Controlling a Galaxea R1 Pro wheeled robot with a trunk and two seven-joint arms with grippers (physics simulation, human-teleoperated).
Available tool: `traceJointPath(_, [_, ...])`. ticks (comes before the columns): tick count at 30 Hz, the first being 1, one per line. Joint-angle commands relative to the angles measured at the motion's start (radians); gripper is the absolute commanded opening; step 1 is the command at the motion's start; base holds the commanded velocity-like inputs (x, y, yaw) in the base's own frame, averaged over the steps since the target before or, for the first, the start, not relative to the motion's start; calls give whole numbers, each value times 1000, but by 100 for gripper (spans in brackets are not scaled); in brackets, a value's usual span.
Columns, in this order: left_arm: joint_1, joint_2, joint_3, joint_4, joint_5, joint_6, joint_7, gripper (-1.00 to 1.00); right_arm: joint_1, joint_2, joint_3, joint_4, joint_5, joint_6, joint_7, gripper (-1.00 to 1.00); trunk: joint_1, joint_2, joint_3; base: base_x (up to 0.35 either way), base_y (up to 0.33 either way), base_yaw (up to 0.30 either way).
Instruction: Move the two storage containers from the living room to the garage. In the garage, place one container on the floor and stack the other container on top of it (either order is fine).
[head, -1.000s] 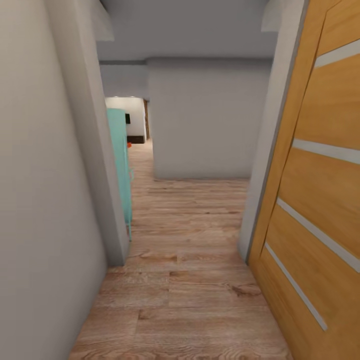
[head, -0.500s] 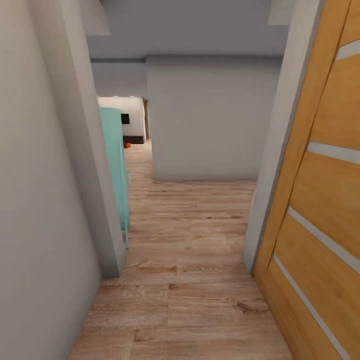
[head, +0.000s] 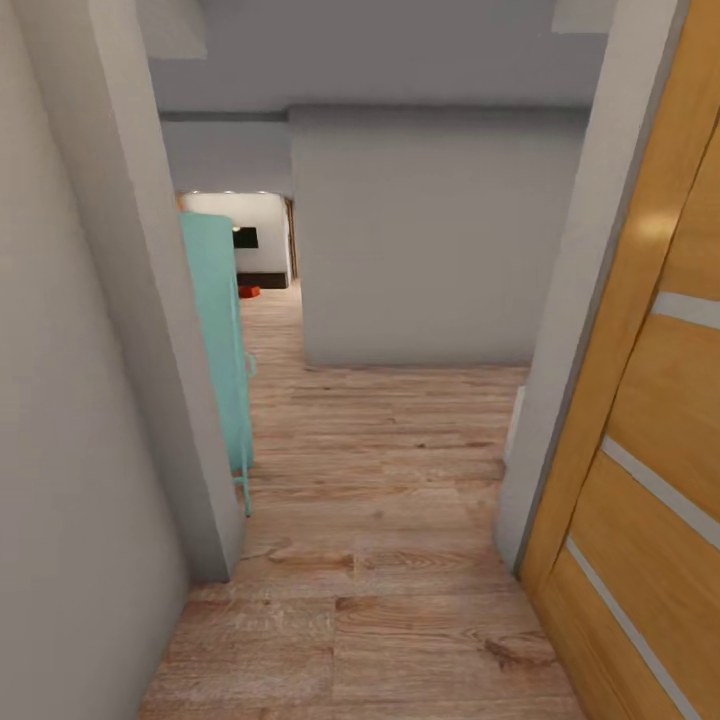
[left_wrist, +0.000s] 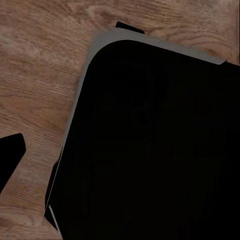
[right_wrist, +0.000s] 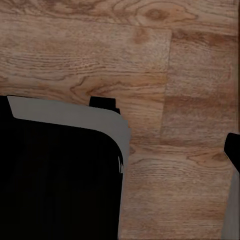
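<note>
Ahead, far orange container (head: 249, 291) tiny, blurry, teal cabinet (head: 215, 330) half-hidden behind wall (head: 130, 330).

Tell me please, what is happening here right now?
The robot is on its way, handling nothing that can be seen. The head view looks along a hallway with a wood plank floor, between a grey wall corner and a wooden door. A turquoise cabinet stands behind the corner. Far off, in a bright room, a small orange-red object sits on the floor; it may be a storage container, but it is too small to tell.
</note>
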Motion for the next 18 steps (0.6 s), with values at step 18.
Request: traceJointPath(18, [-1, -7, 0, -2, -4, -7, 2, 100, -1, -2, 14, 2, 2, -7, 0, 100, 1, 0, -1, 333, 0, 0])
